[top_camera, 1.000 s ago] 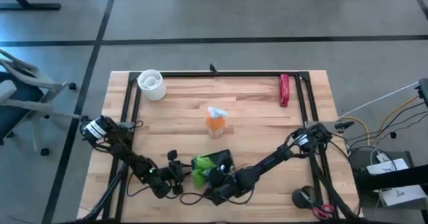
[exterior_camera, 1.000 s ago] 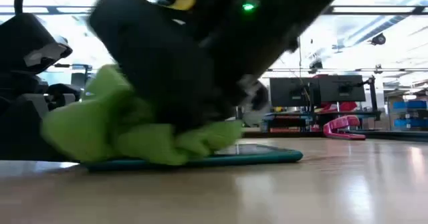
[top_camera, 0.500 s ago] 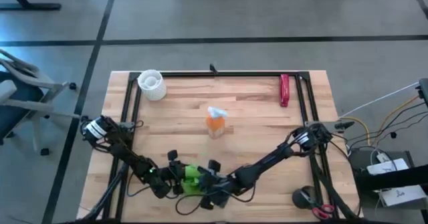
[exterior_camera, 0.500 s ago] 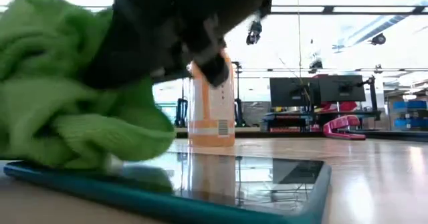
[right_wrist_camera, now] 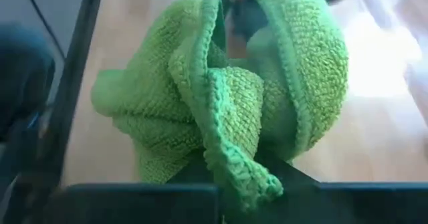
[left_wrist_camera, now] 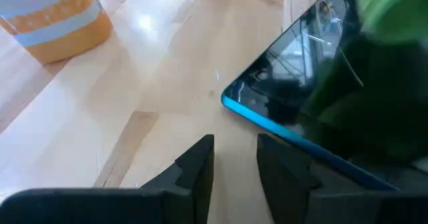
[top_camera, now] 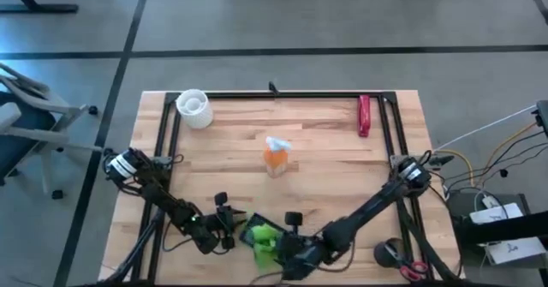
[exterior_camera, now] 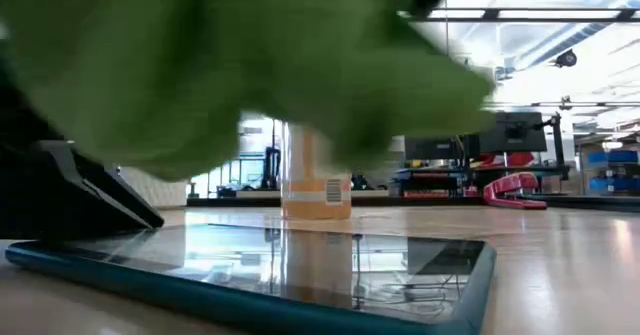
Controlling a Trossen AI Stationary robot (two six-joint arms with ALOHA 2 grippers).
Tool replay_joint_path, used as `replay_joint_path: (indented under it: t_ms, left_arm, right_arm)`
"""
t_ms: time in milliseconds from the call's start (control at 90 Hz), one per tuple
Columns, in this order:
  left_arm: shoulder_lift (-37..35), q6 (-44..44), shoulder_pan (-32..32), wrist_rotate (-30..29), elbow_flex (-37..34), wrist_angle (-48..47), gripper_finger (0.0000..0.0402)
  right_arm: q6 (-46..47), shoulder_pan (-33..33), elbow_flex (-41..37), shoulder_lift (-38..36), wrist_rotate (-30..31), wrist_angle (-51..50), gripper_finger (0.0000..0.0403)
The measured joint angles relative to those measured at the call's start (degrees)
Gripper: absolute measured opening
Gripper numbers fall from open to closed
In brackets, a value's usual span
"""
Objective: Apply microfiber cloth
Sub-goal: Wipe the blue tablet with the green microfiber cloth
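Note:
The lime-green microfiber cloth (top_camera: 261,237) (right_wrist_camera: 221,97) is bunched up in my right gripper (top_camera: 278,246) (right_wrist_camera: 234,177), which is shut on it near the table's near edge. In the low view the cloth (exterior_camera: 230,65) hangs above a black slab with a teal rim (exterior_camera: 300,275) (left_wrist_camera: 294,63), which lies flat on the table. My left gripper (top_camera: 229,225) (left_wrist_camera: 235,157) stands just left of the slab's corner, open by a narrow gap, with nothing between its fingers. My right gripper pinches a bunch of the cloth's folds (right_wrist_camera: 231,154) between its two fingers, several layers with a hemmed edge among them. The cloth bulges out crumpled in front of the fingers. In the low view it appears clear of the slab.
An orange bottle with a white top (top_camera: 276,158) (exterior_camera: 315,190) (left_wrist_camera: 57,17) stands at mid-table behind the slab. A white cup (top_camera: 194,107) sits at the far left and a red tool (top_camera: 364,116) (exterior_camera: 515,190) at the far right. Black frame rails (top_camera: 282,94) run along the table's edges.
My right gripper has swept the cloth across the slab, first toward the table's left, then back toward the right and the near edge. The cloth lay on the slab and now hangs above it. During the first half second the slab slid toward the near edge, then stayed put.

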Motion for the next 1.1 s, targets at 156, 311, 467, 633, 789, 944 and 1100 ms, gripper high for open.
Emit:
replay_joint_path:
  t_ms: [156, 311, 467, 633, 789, 944, 1100]
  left_arm:
    - [-5.39, 1.00, -0.41, 5.17, -0.15, -2.38, 0.0098]
    - [-11.68, 1.32, -0.84, 7.17, -0.04, -2.30, 0.0098]
    - [-13.57, 2.91, -1.02, 6.48, -0.02, -0.93, 0.0098]
    - [-10.59, 5.99, -0.90, 5.40, -0.02, 4.03, 0.0098]
    - [-6.75, 6.15, -0.63, 5.12, -0.02, 6.28, 0.0098]
    - [-4.05, 5.82, -0.61, 5.05, -0.02, 6.64, 0.0098]
    - [-1.97, 5.79, 0.09, 4.98, -0.02, 7.12, 0.0098]
  right_arm:
    - [8.00, 3.09, 0.04, -2.60, 0.68, -11.05, 0.0000]
    - [18.19, 5.13, 0.08, -4.24, 2.70, -22.63, 0.0000]
    - [26.91, 5.01, -0.11, -3.44, 6.03, -32.37, 0.0000]
    - [26.68, 2.82, -0.73, -1.31, 6.62, -32.91, 0.0000]
    - [26.15, -0.29, -0.79, 0.95, 6.78, -35.00, 0.0000]
    - [25.41, -3.09, -0.85, 3.62, 6.70, -35.43, 0.0000]
    - [20.35, -4.49, -0.76, 4.17, 2.37, -36.38, 0.0019]
